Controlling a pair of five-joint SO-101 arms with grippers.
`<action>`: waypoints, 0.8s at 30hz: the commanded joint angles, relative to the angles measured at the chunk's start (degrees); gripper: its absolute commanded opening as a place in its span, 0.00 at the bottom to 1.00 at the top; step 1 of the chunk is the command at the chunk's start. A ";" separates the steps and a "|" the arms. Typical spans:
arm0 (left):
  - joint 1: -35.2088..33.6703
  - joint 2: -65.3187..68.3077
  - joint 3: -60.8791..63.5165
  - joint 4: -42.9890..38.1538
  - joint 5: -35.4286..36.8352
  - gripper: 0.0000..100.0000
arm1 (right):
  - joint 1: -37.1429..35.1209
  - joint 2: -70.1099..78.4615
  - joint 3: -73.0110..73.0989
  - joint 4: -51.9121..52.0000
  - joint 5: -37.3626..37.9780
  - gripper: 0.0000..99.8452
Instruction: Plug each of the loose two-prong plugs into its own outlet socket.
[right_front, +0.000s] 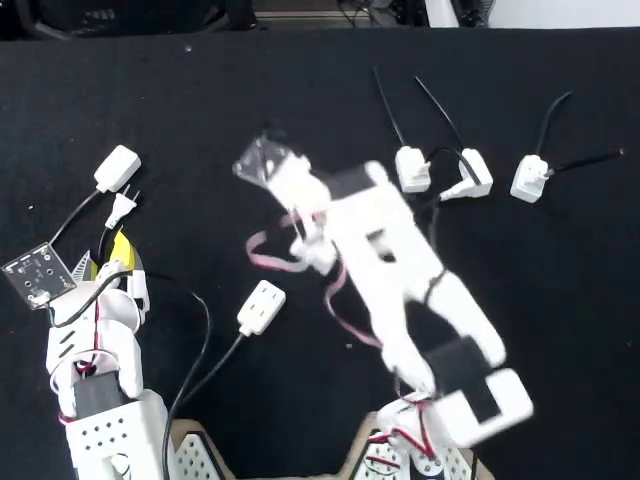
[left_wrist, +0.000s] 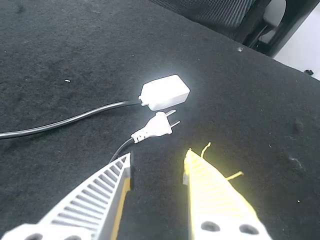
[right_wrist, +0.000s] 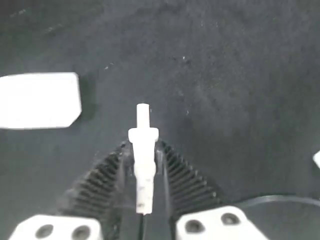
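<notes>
A loose white two-prong plug (left_wrist: 155, 127) lies on the black table just short of a white outlet socket (left_wrist: 164, 92), prongs toward it but apart from it. My left gripper (left_wrist: 156, 164) is open right behind this plug, holding nothing. From above, that plug (right_front: 120, 207) and socket (right_front: 117, 167) sit at the far left, with the left gripper (right_front: 122, 252) below them. My right gripper (right_wrist: 141, 150) is shut on another white plug (right_wrist: 142, 135), prongs pointing outward, above the table near a white socket block (right_wrist: 40, 100). From above, the right gripper (right_front: 263, 160) hangs over the table's middle.
Another white socket (right_front: 262, 306) with a black cord lies in the front middle. Three white sockets (right_front: 411, 168) (right_front: 475, 175) (right_front: 528, 180) with black cords line the back right. A small circuit board (right_front: 38, 272) sits beside the left arm. Pink wires loop under the right arm.
</notes>
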 joint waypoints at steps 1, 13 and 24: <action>-0.40 -0.62 -1.01 -1.41 0.70 0.18 | 0.62 -7.78 15.25 -20.48 -3.69 0.01; -0.40 -0.62 -1.01 -1.41 0.70 0.18 | 3.16 -4.70 18.42 -13.19 -4.13 0.01; -0.31 -0.62 -0.92 -1.41 0.70 0.18 | 5.89 6.20 9.54 -5.54 -4.13 0.10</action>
